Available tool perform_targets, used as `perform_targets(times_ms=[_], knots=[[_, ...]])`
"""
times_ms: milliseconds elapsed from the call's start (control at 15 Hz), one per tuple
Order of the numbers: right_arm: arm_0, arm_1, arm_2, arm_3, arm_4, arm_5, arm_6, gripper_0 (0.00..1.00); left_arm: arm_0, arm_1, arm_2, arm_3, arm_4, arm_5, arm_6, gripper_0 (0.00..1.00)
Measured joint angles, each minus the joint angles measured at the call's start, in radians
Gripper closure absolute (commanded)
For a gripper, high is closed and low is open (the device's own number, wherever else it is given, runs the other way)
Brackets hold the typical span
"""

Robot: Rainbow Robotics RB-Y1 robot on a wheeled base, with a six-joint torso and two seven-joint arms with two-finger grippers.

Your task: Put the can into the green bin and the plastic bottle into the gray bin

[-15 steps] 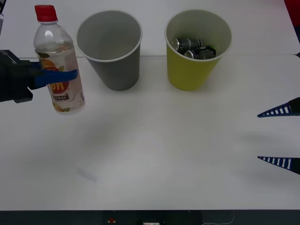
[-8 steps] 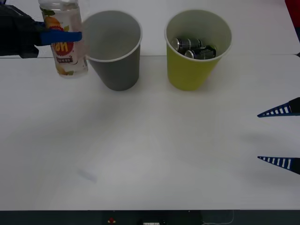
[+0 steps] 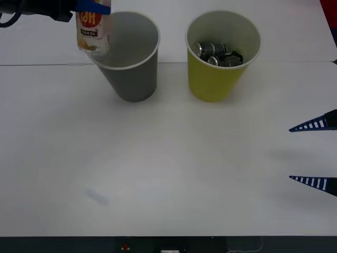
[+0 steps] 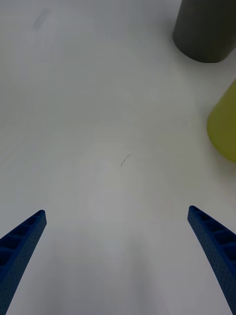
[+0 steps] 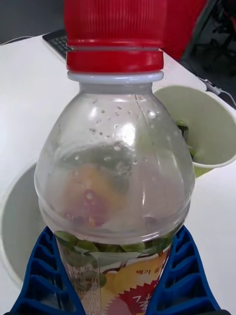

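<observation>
While the left claw (image 3: 93,7) is clamped on the small clear plastic bottle with red cap (image 5: 114,147), holding it upright just over the near rim of the gray tapered bin (image 3: 126,58), carry it further inward over the mouth before opening. Right claw (image 3: 316,154) waits apart, low over the white bench (image 3: 168,168). Can lies inside the yellow-green tapered bin (image 3: 218,79).

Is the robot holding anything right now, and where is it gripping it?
Yes. The left pincer holds the plastic bottle by its labelled middle, above the gray bin. The right pincer is open and holds nothing.
</observation>
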Motion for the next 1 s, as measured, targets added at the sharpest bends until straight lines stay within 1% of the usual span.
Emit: perform_targets(times_ms=[133,267,333,467,533,600,667,867,1000], knots=[[0.000,0.000,0.000,0.000,0.000,0.000,0.000,0.00,-0.099,-0.007,-0.115,0.079,-0.023,0.031,-0.002,1.00],[0.000,0.000,0.000,0.000,0.000,0.000,0.000,0.00,-0.187,-0.018,-0.236,0.161,-0.023,0.073,-0.003,1.00],[0.000,0.000,0.000,0.000,0.000,0.000,0.000,0.00,-0.226,-0.028,-0.282,0.198,-0.022,0.081,-0.003,1.00],[0.000,0.000,0.000,0.000,0.000,0.000,0.000,0.00,-0.277,-0.049,-0.338,0.261,-0.019,0.083,-0.006,1.00],[0.000,0.000,0.000,0.000,0.000,0.000,0.000,0.00,-0.291,-0.056,-0.355,0.281,-0.017,0.083,-0.014,0.89],[0.000,0.000,0.000,0.000,0.000,0.000,0.000,0.00,-0.301,-0.061,-0.368,0.298,-0.014,0.083,-0.031,0.60],[0.000,0.000,0.000,0.000,0.000,0.000,0.000,0.00,-0.304,-0.063,-0.375,0.306,-0.013,0.083,-0.041,0.00],[0.000,0.000,0.000,0.000,0.000,0.000,0.000,0.00,-0.303,-0.062,-0.381,0.307,-0.011,0.082,-0.113,0.00],[0.000,0.000,0.000,0.000,0.000,0.000,0.000,0.00,-0.303,-0.060,-0.380,0.307,0.009,0.081,-0.156,0.00]])
